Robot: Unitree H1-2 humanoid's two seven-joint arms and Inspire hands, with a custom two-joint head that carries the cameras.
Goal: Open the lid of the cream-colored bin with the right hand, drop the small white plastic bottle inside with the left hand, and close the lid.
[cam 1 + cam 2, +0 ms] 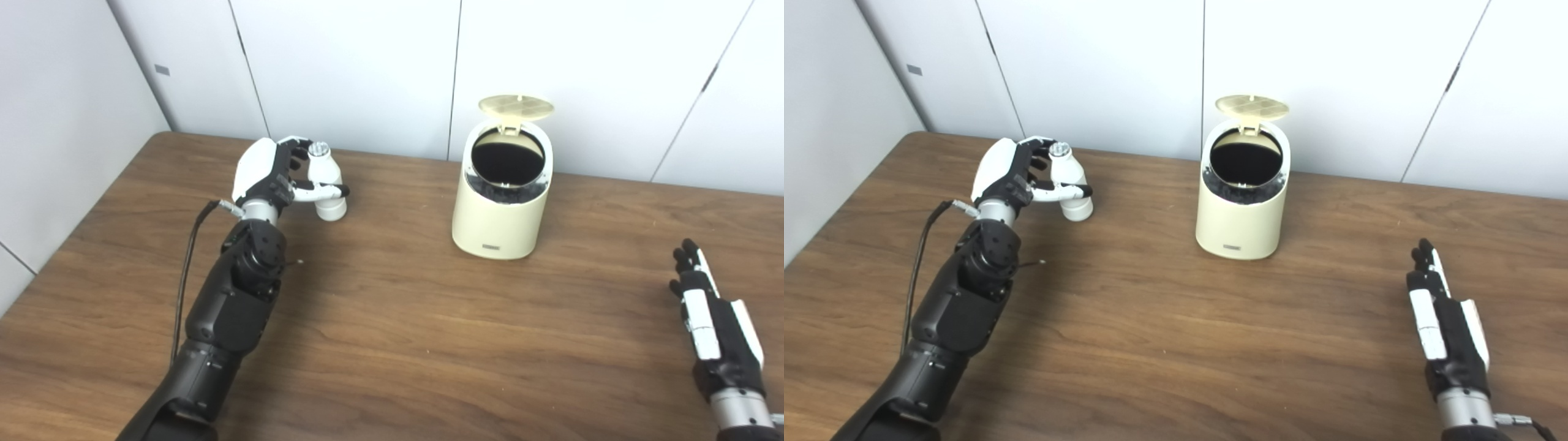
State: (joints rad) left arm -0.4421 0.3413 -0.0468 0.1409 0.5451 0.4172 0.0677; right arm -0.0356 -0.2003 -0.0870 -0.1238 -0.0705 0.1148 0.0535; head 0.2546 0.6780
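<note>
The cream-colored bin stands upright near the back middle of the table, its round lid flipped up and its dark opening showing. The small white plastic bottle stands on the table at the back left, about a bin's width or more left of the bin. My left hand is closing around the bottle, fingers behind it and thumb across its front. My right hand is held above the table at the front right, fingers straight and apart, holding nothing, well away from the bin.
The brown wooden table spans the view, with white wall panels behind it and a wall along the left edge. A black cable runs beside my left forearm.
</note>
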